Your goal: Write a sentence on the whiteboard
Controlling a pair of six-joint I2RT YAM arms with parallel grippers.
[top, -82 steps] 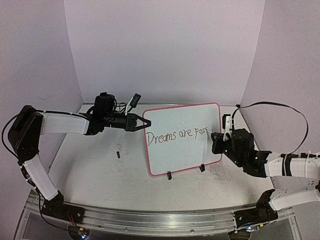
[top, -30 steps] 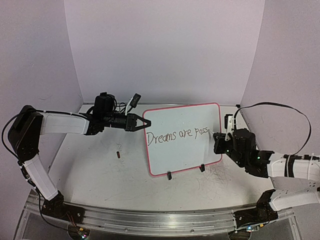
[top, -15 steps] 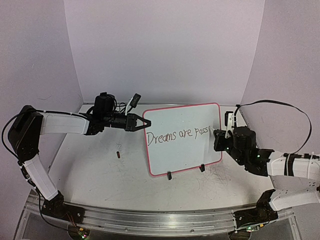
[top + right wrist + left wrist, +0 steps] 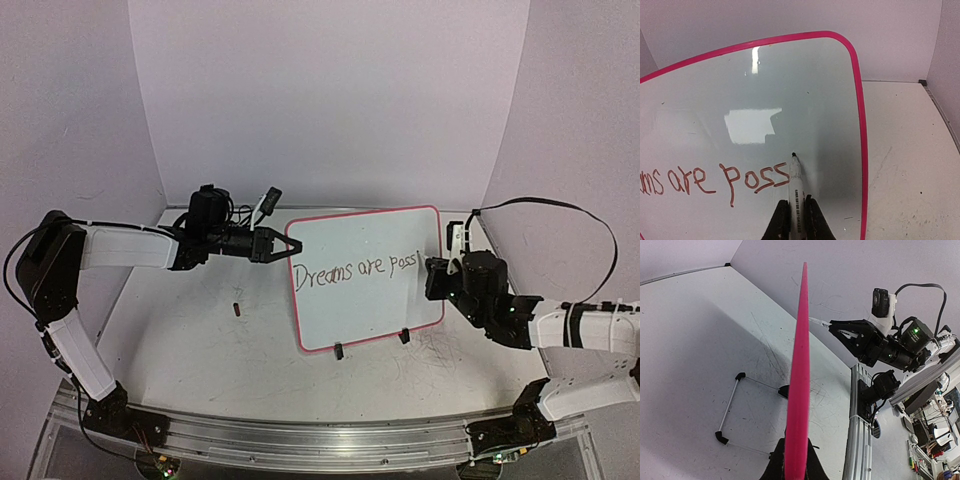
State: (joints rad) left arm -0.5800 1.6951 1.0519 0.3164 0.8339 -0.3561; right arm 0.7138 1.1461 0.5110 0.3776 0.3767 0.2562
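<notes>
The whiteboard [image 4: 372,312] stands tilted on the table, white with a pink-red rim. The sentence [image 4: 352,270] reads "Dreams are poss" in thin dark letters, with a short stroke after it. My left gripper [image 4: 283,245] is shut on the board's left edge; in the left wrist view the rim [image 4: 800,365] runs edge-on between the jaws of my left gripper [image 4: 796,467]. My right gripper [image 4: 437,272] is shut on a white marker [image 4: 796,190]. The marker's tip is at the board [image 4: 790,90] just right of "poss" [image 4: 755,181]. My right gripper [image 4: 796,222] is near the board's right rim.
Two black clip feet [image 4: 339,351] [image 4: 405,336] hold the board's lower edge. A small dark-red cap [image 4: 237,309] lies on the scuffed tabletop left of the board. A thin wire stand [image 4: 727,407] sits behind the board. Walls close in on the left, back and right.
The writing has grown from "pos" to "poss" plus a short stroke. My right gripper has moved right and slightly up with the marker. The left arm has not moved.
</notes>
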